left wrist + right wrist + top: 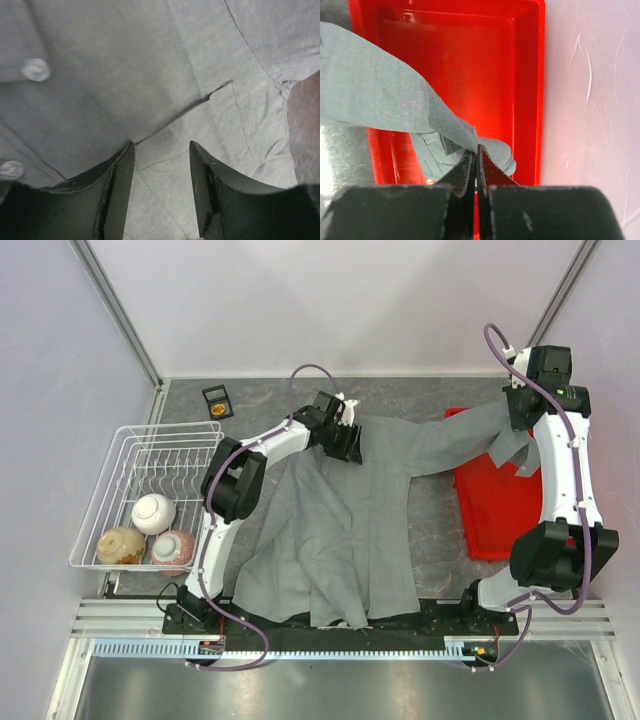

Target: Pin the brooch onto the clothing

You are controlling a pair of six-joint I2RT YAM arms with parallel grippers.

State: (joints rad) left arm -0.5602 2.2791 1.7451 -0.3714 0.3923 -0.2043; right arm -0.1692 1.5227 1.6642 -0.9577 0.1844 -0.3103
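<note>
The grey shirt (340,520) lies spread on the table, with one sleeve stretched to the right. The brooch (218,411) is a tiny orange-gold spot in a small black box at the back left, away from both grippers. My left gripper (345,443) is at the shirt's upper part. In the left wrist view it (161,145) is open and empty just above the fabric (150,75), near two pale buttons (36,69). My right gripper (521,420) is shut on the sleeve's cuff (445,145) and holds it above the red tray (470,60).
A white wire rack (100,500) with three bowls stands at the left. The red tray (500,510) lies at the right, partly under the sleeve. Walls and metal posts close in the back and the sides.
</note>
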